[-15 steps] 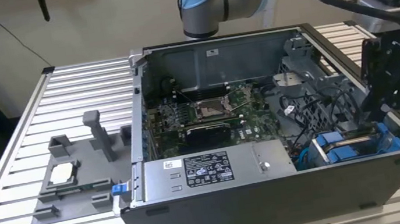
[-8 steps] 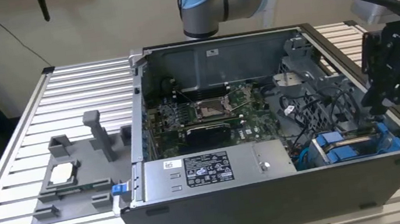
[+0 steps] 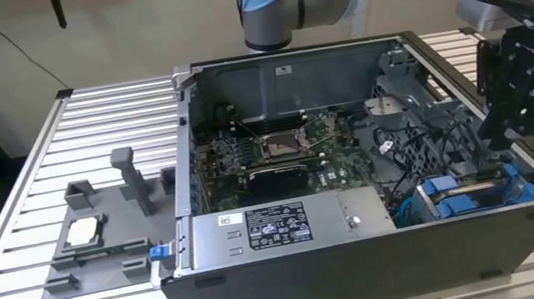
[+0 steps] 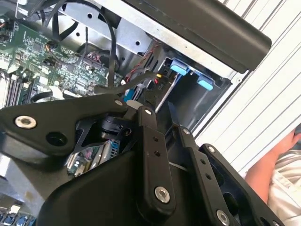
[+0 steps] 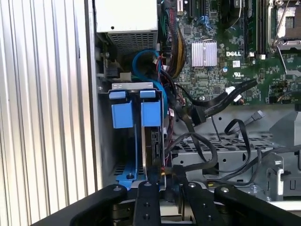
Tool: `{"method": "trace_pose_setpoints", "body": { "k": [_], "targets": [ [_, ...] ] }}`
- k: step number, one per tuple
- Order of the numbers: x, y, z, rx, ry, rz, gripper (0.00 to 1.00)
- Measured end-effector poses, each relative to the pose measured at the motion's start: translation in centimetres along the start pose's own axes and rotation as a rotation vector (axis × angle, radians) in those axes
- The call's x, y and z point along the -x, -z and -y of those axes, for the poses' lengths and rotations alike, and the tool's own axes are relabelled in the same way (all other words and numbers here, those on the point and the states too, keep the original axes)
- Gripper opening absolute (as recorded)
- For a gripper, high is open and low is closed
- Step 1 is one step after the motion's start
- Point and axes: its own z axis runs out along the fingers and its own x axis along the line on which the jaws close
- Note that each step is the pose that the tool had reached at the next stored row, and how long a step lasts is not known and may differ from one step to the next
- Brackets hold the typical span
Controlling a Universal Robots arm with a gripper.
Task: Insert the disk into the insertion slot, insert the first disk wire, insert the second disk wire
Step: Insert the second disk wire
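The disk (image 5: 154, 141) sits in the insertion slot (image 5: 127, 176), stiff but probably fragile. The end effector (image 5: 172, 176) seems clamped on a disk wire (image 4: 136, 79); the wire looks soft, so its hard connector is the better place to hold.

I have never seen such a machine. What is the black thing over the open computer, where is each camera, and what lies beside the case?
The machine is a robot arm; the black part at its end is the gripper, its hand. The exterior view comes from a camera off the arm and shows an open computer case on a slatted metal table. Both wrist views come from cameras riding on the arm, looking into the case. The gripper hangs over the corner with blue plastic, where the disk seems seated in the insertion slot. Whether it holds anything I cannot tell. Beside the case lies a grey fixture with a small silver chip.
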Motion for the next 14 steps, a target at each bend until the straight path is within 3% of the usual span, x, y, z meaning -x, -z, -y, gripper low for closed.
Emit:
{"method": "trace_pose_setpoints", "body": {
  "k": [14],
  "targets": [
    [1.17, 0.04, -3.04, -0.051, 0.0, 0.0028, 0.27]
  ]
}}
